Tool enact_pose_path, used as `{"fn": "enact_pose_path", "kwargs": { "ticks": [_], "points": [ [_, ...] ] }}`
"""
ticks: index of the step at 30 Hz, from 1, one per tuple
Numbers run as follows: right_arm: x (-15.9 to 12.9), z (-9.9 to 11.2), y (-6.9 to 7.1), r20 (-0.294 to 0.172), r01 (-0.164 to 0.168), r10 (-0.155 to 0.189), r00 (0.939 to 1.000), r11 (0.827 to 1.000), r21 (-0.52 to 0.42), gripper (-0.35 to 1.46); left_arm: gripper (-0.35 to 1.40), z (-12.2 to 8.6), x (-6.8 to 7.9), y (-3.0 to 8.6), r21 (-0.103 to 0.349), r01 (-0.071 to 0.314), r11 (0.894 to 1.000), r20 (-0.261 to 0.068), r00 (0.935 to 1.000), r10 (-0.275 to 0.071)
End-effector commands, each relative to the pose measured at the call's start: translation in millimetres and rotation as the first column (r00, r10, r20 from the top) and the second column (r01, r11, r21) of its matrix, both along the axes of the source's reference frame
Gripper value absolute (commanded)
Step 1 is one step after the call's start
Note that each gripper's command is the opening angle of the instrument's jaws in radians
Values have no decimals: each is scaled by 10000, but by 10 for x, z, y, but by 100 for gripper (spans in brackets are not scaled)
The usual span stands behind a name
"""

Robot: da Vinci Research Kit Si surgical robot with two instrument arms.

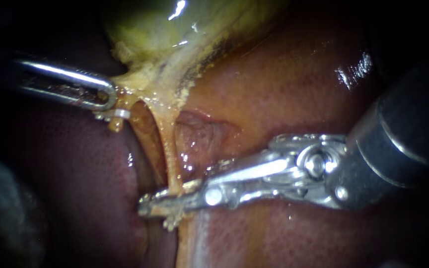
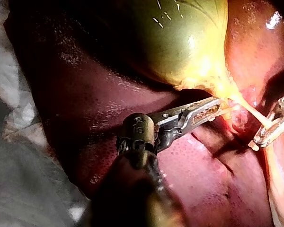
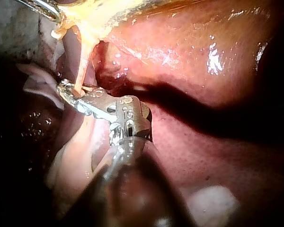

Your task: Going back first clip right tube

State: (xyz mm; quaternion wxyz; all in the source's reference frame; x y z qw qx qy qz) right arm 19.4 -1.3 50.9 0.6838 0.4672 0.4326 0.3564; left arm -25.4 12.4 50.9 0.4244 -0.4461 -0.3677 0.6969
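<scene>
Right tube [image 1: 171,154] ran as a pale yellow strand from the neck of the gallbladder [image 1: 150,30] down over the liver [image 1: 284,79], drawn taut and nearly upright in the endoscope view. At its lower end my right instrument [image 1: 167,204], its shaft coming in from the right, lay almost level over the liver. Its jaws were clenched on the right tube from two sides, and scraps of yellow tissue hung just below them. My right wrist view showed the same thing: the strand came down into the jaws ahead of the shaft. Beside that tube, toward my left instrument, a second, darker tube [image 1: 144,135] ran down from the same neck, and a dark red hollow of liver showed between and behind the two. My left instrument [image 1: 109,94] came in from the left, and its jaws were gripping the yellow tissue at the gallbladder's neck, where both tubes began. My left wrist view showed that tissue pinched between its jaws, with the green gallbladder swelling just beyond them. A small pale piece [image 1: 116,114] sat just under those jaws at the head of the darker tube. I could not tell whether it was a clip.
</scene>
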Motion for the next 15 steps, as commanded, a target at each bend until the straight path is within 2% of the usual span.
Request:
{"fn": "enact_pose_path", "kwargs": {
  "ticks": [1, 2, 3, 4, 5, 6, 8, 10, 15],
  "points": [
    [0, 0, -2, -131, 190, -193, 9997, 9995, -252, -35, -35, 0, 0, 0, -4, 3, 10000, -8, 10000, -3],
    [1, 0, -3, -278, 308, -324, 9991, 9979, -567, -35, -35, 0, 0, 0, -4, 3, 10000, -8, 10000, -3],
    [3, 0, -4, -525, 468, -532, 9972, 9921, -1161, -25, -35, 0, 0, 0, -4, 3, 10000, -8, 10000, -3],
    [5, 1, -6, -649, 528, -623, 9959, 9890, -1385, -11, -35, 1, 0, 0, -4, 3, 10000, -8, 10000, -3],
    [6, 1, -8, -793, 630, -776, 9938, 9830, -1722, -4, -35, 1, 0, 0, -5, 3, 10000, -8, 10000, -3],
    [10, 3, -10, -1037, 737, -979, 9898, 9737, -2157, 10, -35, 1, 0, 0, -5, 3, 10000, -8, 10000, -3],
    [15, 7, -15, -1211, 726, -1034, 9872, 9691, -2357, 27, -35, 1, 0, 0, -5, 3, 10000, -8, 10000, -3],
    [19, 14, -20, -1330, 605, -978, 9863, 9638, -2598, 36, -35, 1, 0, 0, -5, 3, 10000, -8, 10000, -3],
    [23, 33, -26, -1371, 391, -899, 9865, 9412, -3354, 45, -35, 1, 0, 0, -5, 2, 10000, -8, 10000, -2]
  ]
}}
